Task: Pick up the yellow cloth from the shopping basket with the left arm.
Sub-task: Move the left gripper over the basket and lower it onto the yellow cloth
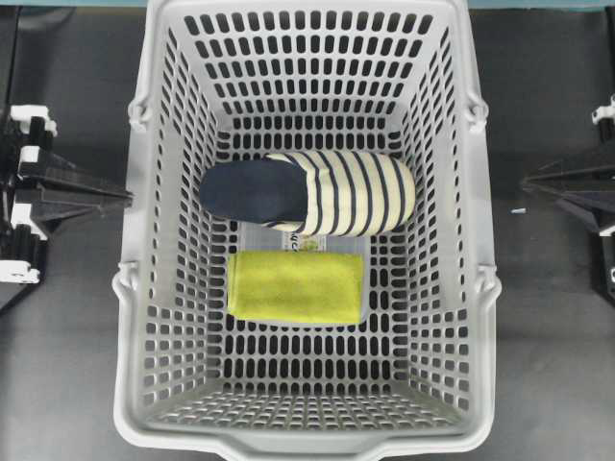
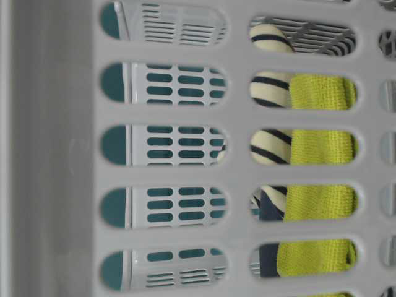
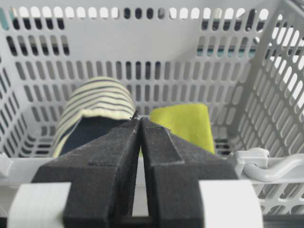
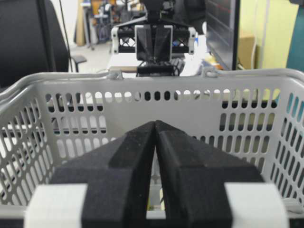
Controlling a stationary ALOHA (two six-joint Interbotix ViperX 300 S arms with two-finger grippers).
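The yellow cloth lies folded flat on the floor of the light-grey shopping basket, on top of a small clear box. It also shows in the left wrist view and through the wall slots in the table-level view. My left gripper is shut and empty outside the basket's left wall, pointing in over the rim. My right gripper is shut and empty outside the right wall. The left arm shows across the basket.
A striped cream and navy slipper lies across the basket floor just behind the cloth, touching the clear box. It also shows in the left wrist view. The basket's tall slotted walls stand between both grippers and the cloth. A handle lug sits by the left gripper.
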